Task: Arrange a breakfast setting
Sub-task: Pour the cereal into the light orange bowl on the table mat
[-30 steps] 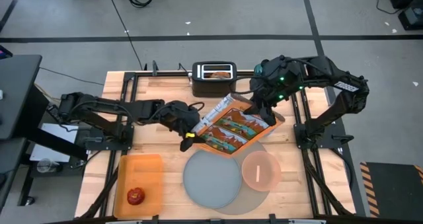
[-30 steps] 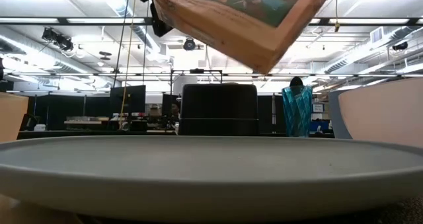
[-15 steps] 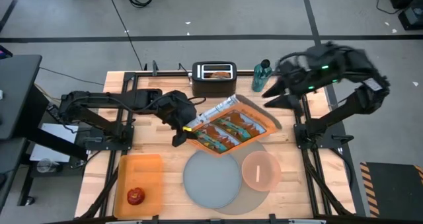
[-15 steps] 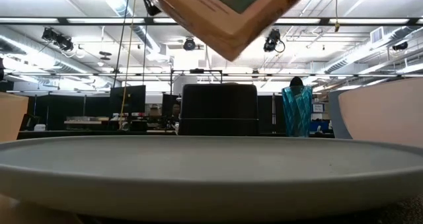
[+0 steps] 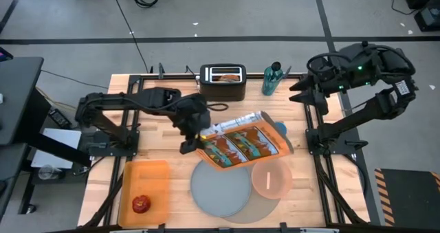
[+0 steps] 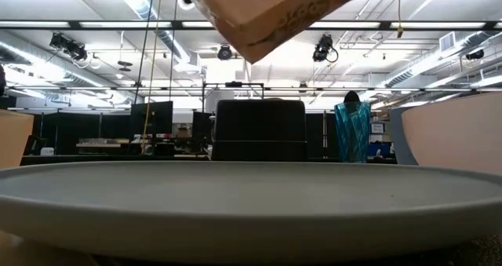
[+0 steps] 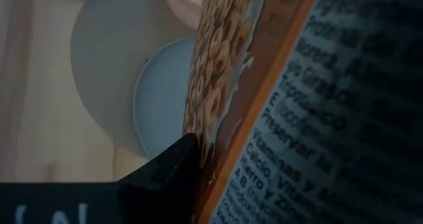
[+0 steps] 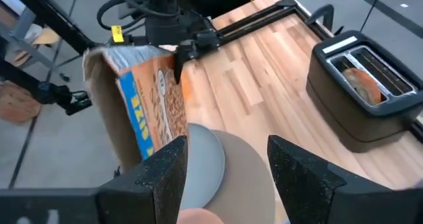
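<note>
We see the left gripper (image 5: pixel 194 141) at the centre of the high view, closed on one end of a cereal box (image 5: pixel 244 146), which it holds tilted above the table (image 5: pixel 165 126) with the box's far end reaching toward the right. In the left wrist view the box (image 7: pixel 310 112) fills the right half of the frame, pinched against a dark finger (image 7: pixel 173 168). The low view shows only a corner of the box (image 6: pixel 267 15) hanging at the top of the frame. Below the box, in the lower centre of the high view, the grey-blue plate (image 5: pixel 220 187) lies on the large round grey mat (image 5: pixel 265 207), and the translucent pink bowl (image 5: pixel 269 177) sits on the mat just right of the plate, partly under the box. The red apple (image 5: pixel 141 204) rests on an orange tray (image 5: pixel 146 181) at the lower left. A black toaster (image 5: pixel 223 80) stands at the upper centre with a teal bottle (image 5: pixel 272 78) to its right. The right gripper (image 5: pixel 307 94) is raised at the upper right, well apart from the box; in the right wrist view its fingers (image 8: pixel 297 174) stand spread with nothing between them.
</note>
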You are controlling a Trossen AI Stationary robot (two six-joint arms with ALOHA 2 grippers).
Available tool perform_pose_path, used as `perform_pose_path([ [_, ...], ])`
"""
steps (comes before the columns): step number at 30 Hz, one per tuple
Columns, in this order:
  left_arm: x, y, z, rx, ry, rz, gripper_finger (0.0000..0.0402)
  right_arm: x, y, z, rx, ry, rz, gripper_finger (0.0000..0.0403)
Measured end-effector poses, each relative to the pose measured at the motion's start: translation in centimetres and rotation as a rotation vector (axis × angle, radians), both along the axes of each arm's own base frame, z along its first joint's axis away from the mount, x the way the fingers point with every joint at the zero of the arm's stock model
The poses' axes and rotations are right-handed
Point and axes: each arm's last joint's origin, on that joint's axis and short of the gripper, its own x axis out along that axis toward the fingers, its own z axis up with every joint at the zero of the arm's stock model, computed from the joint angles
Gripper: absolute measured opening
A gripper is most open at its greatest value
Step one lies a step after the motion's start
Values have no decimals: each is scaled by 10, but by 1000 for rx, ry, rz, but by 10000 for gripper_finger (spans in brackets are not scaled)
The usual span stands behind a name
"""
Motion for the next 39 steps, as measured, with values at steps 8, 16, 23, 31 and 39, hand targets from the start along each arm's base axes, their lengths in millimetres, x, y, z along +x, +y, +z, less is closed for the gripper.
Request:
perform_pose_path([
  [8, 22, -8, 1, 30, 162, -80, 173, -15, -2, 1, -1, -8, -49, 216],
  [16, 38, -28, -4, 31, 242, -108, 173, -18, -2, 2, -14, -14, -40, 216],
  [23, 50, -36, -15, 25, 378, -95, 173, -18, 1, 1, -18, -12, 1, 216],
  [31, 66, -36, -8, 43, 353, -69, 173, 11, 19, -6, 0, 63, 138, 216],
  [39, 60, -36, 1, 42, 376, -62, 173, 12, 31, -7, 38, 78, 192, 216],
])
